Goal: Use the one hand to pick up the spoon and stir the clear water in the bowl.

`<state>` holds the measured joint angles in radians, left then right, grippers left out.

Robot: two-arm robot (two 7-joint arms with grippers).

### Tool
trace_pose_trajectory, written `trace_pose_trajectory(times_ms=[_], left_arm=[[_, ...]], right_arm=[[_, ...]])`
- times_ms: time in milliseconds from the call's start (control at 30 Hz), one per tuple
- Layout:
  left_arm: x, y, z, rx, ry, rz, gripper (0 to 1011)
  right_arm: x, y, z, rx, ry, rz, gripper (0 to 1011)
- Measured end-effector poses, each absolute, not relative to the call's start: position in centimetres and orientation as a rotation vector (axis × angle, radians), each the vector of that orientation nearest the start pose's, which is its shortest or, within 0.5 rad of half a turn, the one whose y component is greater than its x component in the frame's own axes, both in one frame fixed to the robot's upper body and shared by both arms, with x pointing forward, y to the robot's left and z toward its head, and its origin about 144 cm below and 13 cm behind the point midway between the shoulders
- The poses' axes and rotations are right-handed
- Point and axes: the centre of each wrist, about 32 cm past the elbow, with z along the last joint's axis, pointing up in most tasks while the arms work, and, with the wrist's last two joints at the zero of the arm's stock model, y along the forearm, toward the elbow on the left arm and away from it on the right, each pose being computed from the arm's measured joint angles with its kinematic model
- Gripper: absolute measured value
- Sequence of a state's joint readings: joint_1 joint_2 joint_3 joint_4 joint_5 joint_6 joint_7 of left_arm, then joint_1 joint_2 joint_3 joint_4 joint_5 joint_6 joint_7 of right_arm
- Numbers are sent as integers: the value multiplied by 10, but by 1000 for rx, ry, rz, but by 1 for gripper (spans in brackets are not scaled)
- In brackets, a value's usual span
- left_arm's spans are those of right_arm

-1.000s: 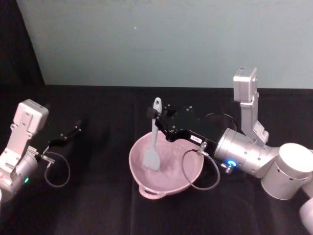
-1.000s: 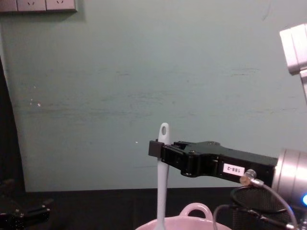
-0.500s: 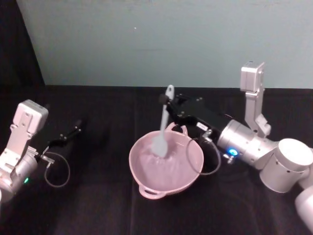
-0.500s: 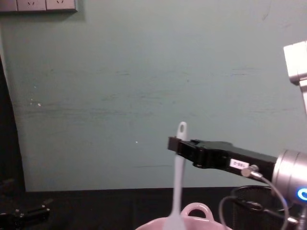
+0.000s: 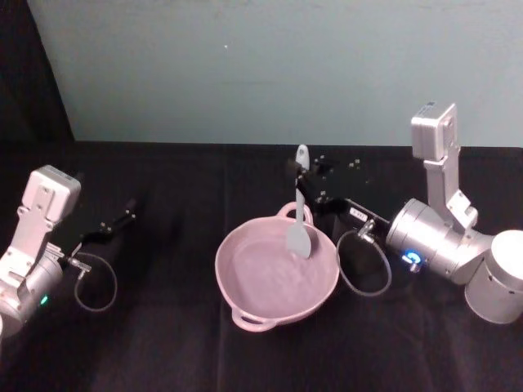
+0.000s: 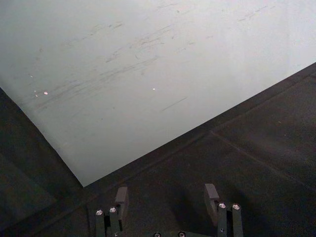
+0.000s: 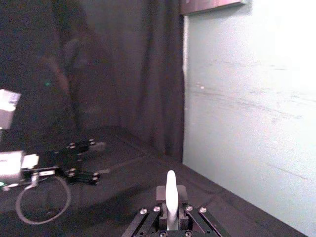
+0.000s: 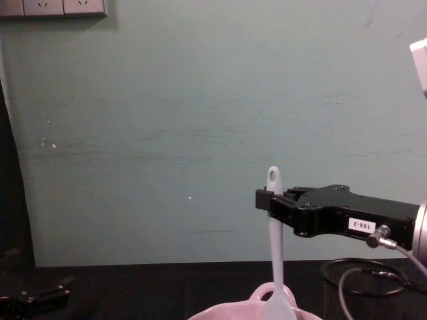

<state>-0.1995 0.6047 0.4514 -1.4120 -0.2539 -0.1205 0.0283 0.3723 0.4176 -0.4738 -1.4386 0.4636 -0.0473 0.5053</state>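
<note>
The right gripper is clenched on the spoon, jaws pinching the handle high up, just under the oval hole, so only the handle's tip pokes out above the fingers. Chest view shows the same: right gripper reaches in level from the right w/ its white label facing us, and the spoon hangs nearly upright from it, leaning only slightly. From the wrist cam the spoon end stands up btwn the closed fingers of the right gripper.

Straight below the grip the paddle head drops inside the bowl, at the bowl's far-right part, close to the rim where a loop handle sticks up. The head looks to be dipped in the water, but I can't say for sure it touches the bottom. The bowl itself sits below and a bit to the left of the gripper, on the black cloth.

A grey cable loops down behind the gripper, beside the bowl's right rim.

Well off to the left, the left gripper is parked low over the cloth, jaws apart, holding nothing; the left gripper points at the teal wall.
</note>
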Motion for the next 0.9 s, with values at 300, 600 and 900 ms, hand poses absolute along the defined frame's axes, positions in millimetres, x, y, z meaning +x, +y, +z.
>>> trace_pose_trajectory(times_ms=[300,600,900], left_arm=[[489,310,1140,305,-285,1248,1005],[489,310,1140,304,-285,1248,1005],[489,310,1140,304,-285,1248,1005]], right_arm=[[525,-209,1198,50,-68,-590,121],[533,-195,1188,127,20,-579,121],[547,-203,1180,133,47,-655,121]])
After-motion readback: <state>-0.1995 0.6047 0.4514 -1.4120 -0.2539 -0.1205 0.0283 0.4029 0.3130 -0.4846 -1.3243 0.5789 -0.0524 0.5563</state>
